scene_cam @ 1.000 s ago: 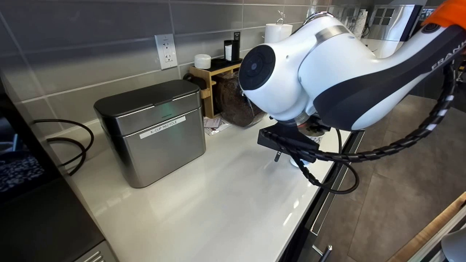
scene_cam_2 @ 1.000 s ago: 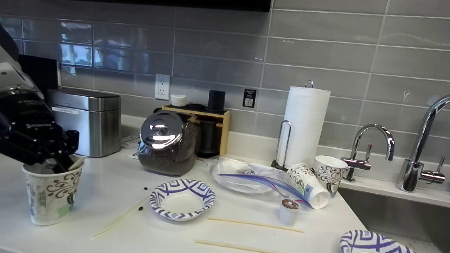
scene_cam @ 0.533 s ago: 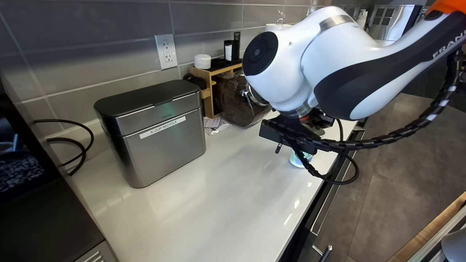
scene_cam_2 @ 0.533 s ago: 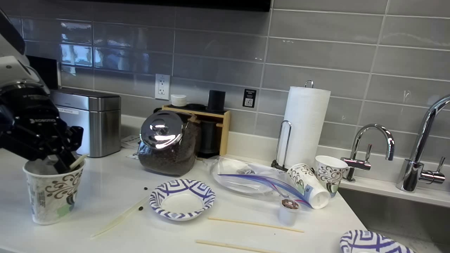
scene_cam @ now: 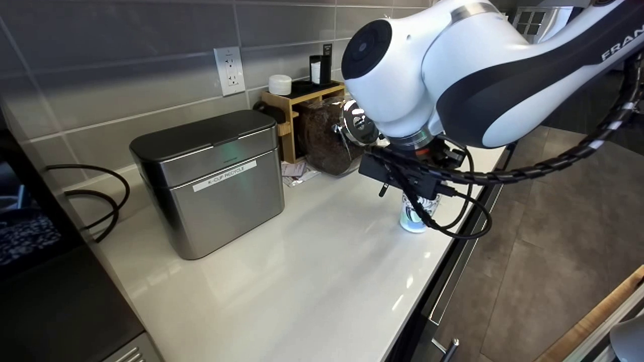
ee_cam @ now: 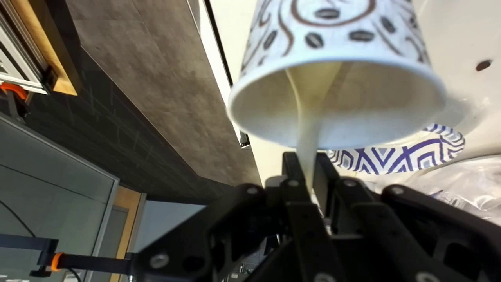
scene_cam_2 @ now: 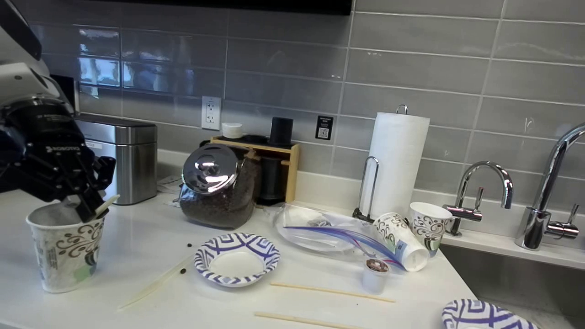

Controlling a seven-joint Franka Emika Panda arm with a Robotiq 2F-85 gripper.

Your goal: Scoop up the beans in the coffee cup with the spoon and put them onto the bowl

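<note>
The coffee cup [scene_cam_2: 68, 256], white paper with brown swirls, stands upright on the counter; its lower part [scene_cam: 412, 221] also shows in an exterior view. My gripper [ee_cam: 306, 162] is shut on the pale handle of the spoon [ee_cam: 308, 141], which runs into the cup's mouth in the wrist view. Its scoop end is hidden or blurred inside the cup, and no beans can be made out there. In an exterior view the gripper [scene_cam_2: 89, 211] hangs at the cup's rim, the handle end [scene_cam_2: 109, 204] sticking out beyond the fingers. The blue-patterned bowl [scene_cam_2: 215, 273] lies right of the cup.
Two dark beans [scene_cam_2: 183, 271] and a pale plastic utensil [scene_cam_2: 155, 285] lie between cup and bowl. Behind stand a bean jar [scene_cam_2: 217, 210] and a steel bin [scene_cam: 231, 211]. Wooden sticks [scene_cam_2: 331, 292], a small pod [scene_cam_2: 375, 278], a bag and spare cups [scene_cam_2: 429, 224] lie right.
My gripper has risen, its fingertips coming up from inside the cup to about the rim, and has shifted slightly right in an exterior view. The cup's rim has moved slightly left.
</note>
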